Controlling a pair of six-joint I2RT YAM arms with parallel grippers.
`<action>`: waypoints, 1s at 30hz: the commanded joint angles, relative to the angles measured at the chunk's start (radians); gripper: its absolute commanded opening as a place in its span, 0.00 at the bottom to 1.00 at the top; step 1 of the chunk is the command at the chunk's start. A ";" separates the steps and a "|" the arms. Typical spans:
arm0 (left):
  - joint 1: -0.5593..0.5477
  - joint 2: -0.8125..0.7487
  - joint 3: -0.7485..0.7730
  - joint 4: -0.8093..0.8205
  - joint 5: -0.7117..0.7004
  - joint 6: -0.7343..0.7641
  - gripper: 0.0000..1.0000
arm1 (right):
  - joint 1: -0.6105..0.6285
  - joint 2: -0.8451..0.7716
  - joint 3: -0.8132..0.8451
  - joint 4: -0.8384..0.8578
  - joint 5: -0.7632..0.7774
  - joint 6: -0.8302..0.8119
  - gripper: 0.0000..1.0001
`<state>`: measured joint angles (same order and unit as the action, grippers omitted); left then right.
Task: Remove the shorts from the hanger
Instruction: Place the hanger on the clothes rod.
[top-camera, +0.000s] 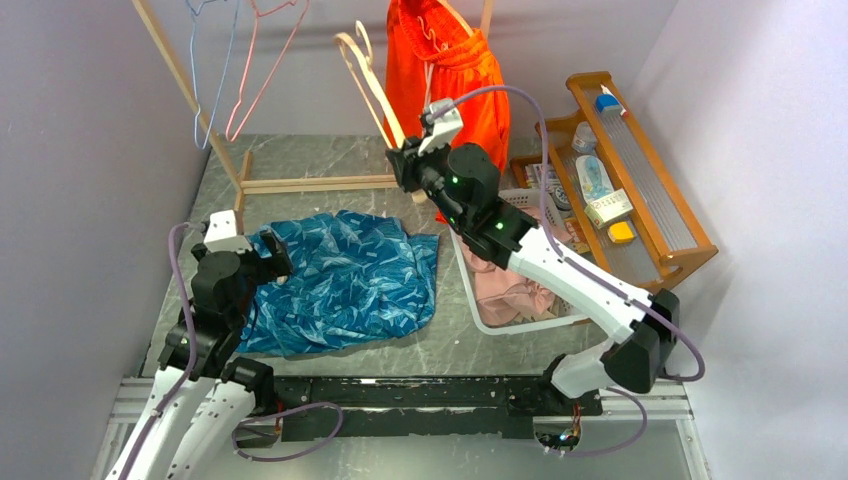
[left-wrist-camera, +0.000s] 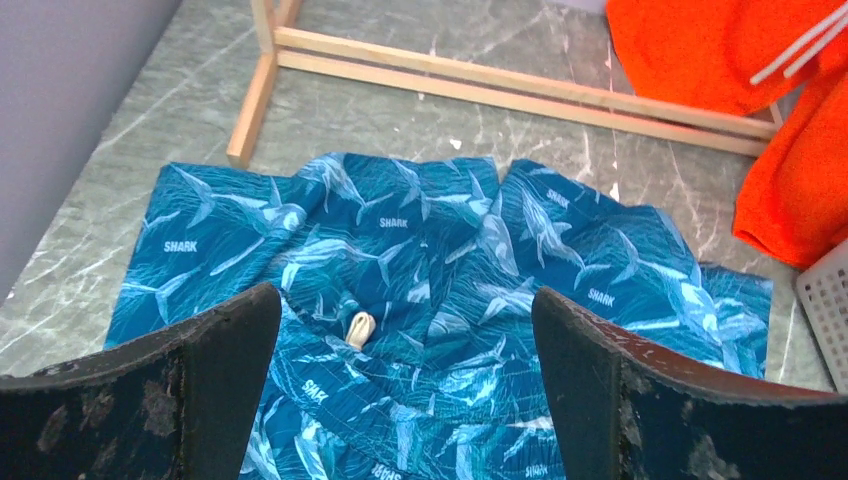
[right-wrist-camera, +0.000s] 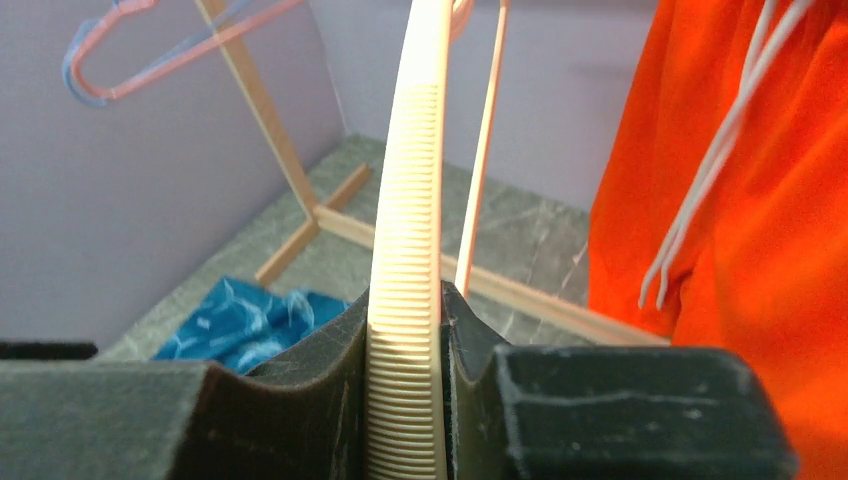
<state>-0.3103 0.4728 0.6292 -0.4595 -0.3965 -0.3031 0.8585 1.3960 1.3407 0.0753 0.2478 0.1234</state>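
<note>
Blue shorts (top-camera: 345, 280) printed with pale sharks lie spread flat on the table, off any hanger. My left gripper (top-camera: 274, 258) hovers over their left part, open and empty. In the left wrist view the blue shorts (left-wrist-camera: 450, 250) fill the space between the wide fingers of the left gripper (left-wrist-camera: 405, 305), and a cream cord tip (left-wrist-camera: 359, 328) lies on the fabric. My right gripper (top-camera: 400, 160) is shut on the lower arm of a bare cream hanger (top-camera: 365, 75). The ribbed hanger (right-wrist-camera: 412, 190) stands pinched in the right gripper (right-wrist-camera: 405, 310). Orange shorts (top-camera: 445, 75) with a white cord hang on the rack behind.
A wooden rack (top-camera: 300, 183) crosses the back, with empty pink and blue hangers (top-camera: 240, 60) at its left. A white basket (top-camera: 475, 310) holding pink shorts (top-camera: 515, 295) sits to the right of the blue shorts. A wooden shelf (top-camera: 655, 215) of small items stands at the far right.
</note>
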 joint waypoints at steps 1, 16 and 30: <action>0.004 -0.027 -0.005 0.038 -0.087 -0.009 0.99 | -0.003 0.081 0.142 0.047 0.035 -0.013 0.00; 0.004 0.026 -0.004 0.040 -0.093 0.006 0.99 | 0.018 0.365 0.565 -0.003 0.058 -0.025 0.00; 0.005 0.016 -0.013 0.054 -0.074 0.014 0.99 | 0.030 0.574 0.929 -0.250 0.147 -0.024 0.00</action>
<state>-0.3099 0.4934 0.6224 -0.4377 -0.4850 -0.3019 0.8867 1.9530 2.1880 -0.1360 0.3756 0.1078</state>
